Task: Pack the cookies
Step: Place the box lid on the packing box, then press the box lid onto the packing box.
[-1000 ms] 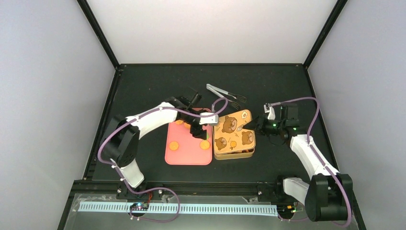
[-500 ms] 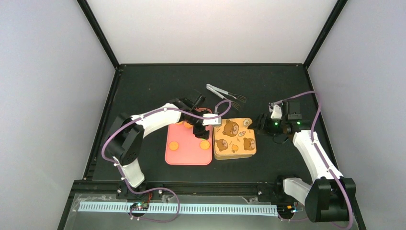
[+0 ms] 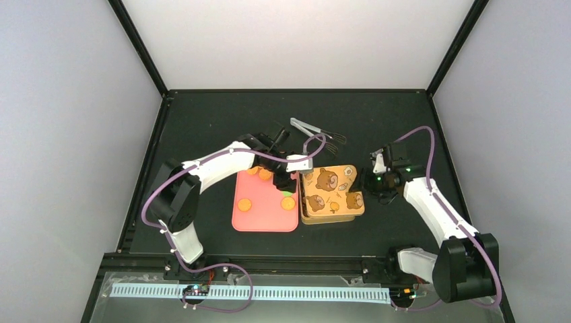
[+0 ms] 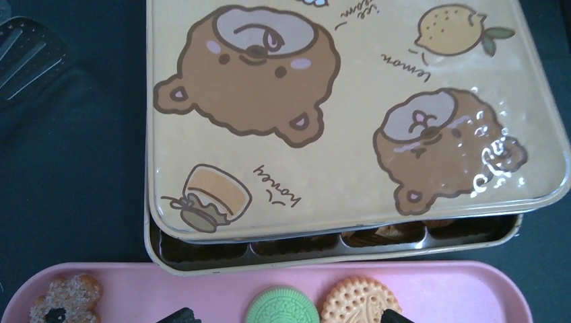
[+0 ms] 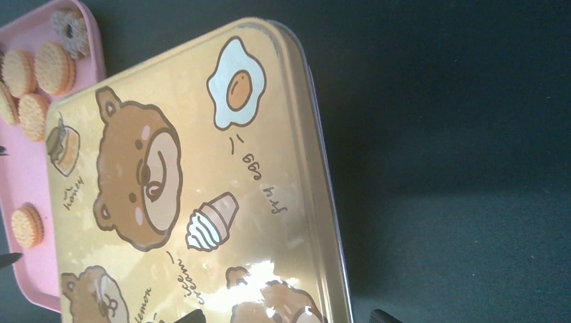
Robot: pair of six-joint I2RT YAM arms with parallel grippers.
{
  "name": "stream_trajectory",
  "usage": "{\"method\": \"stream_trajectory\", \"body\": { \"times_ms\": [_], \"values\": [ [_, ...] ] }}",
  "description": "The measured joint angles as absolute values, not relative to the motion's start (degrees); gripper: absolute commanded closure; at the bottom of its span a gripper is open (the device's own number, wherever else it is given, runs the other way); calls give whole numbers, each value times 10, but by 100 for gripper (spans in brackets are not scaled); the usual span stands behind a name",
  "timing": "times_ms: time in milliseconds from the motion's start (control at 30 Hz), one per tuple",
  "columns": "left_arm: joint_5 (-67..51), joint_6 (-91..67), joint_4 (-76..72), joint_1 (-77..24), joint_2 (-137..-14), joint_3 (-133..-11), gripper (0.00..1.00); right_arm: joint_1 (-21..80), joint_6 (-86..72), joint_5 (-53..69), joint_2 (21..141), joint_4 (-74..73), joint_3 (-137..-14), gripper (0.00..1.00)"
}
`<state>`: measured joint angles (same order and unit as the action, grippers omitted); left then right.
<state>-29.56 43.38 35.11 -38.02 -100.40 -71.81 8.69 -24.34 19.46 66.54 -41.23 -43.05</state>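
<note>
Both released — left fingers [image 4: 178, 316] spread over cookies [image 4: 281, 307]; right fingers [image 5: 195, 317] straddle edge of lid [image 5: 202, 134].

I see cookies [image 3: 244, 204] lying flat, single layer, on pink tray [image 3: 262, 223]. Most are round orange sandwich biscuits with crimped edges. Orange cluster [image 5: 32, 116] at tray's far end, pieces touching or just beside each other. Lone orange cookie [image 3: 244, 204] at tray's mid-left. Green sandwich cookie [image 4: 281, 308] just beside another orange biscuit [image 4: 358, 303] at tray's right rim. Brown flower-shaped cookie [image 4: 66, 299], sugar-speckled, dark centre hole, at tray's far right corner. Brownish pieces [image 4: 397, 232] just past tray's right rim, mostly hidden; I can't make them out.
</note>
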Motion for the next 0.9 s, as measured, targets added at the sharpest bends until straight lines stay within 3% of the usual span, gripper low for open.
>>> {"method": "stream_trajectory", "body": {
  "times_ms": [900],
  "values": [
    [-302,353,336,-395,-1029,-761,28,227,-254,101,722,-390,-438,40]
  ]
}}
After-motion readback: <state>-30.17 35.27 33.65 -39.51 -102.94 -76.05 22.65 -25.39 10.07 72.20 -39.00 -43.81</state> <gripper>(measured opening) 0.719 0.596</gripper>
